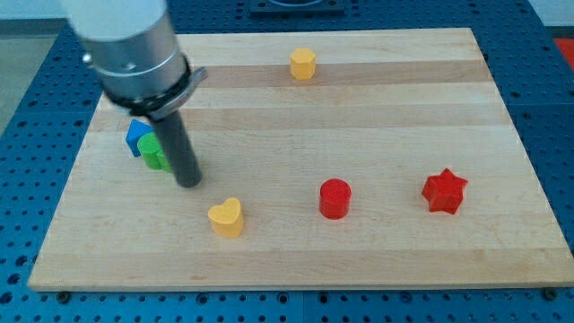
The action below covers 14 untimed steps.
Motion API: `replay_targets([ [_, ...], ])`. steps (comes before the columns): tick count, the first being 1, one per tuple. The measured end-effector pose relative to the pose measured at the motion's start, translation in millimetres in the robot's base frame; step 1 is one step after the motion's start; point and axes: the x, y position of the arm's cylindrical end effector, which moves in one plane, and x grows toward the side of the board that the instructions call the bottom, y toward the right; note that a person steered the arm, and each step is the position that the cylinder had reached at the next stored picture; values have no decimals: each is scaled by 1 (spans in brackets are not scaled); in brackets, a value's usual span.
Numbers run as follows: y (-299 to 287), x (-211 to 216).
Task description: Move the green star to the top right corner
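Note:
The green star (153, 152) lies near the board's left edge, partly hidden behind my rod. A green cylinder (137, 134) touches it at its left. My tip (189, 182) rests on the board just right of and below the green star, close to it or touching it. The top right corner of the wooden board (448, 54) holds no block.
A yellow hexagon block (303, 64) sits near the view's top centre. A yellow heart (226, 216) lies below and right of my tip. A red cylinder (334, 198) and a red star (445, 191) lie at the lower right.

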Motion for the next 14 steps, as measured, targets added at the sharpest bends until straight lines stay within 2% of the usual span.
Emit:
replay_targets([
  [2, 5, 3],
  [4, -19, 58],
  [5, -41, 43],
  [7, -33, -19],
  [9, -18, -133],
  [11, -34, -129],
  [13, -39, -81],
  [14, -4, -81],
])
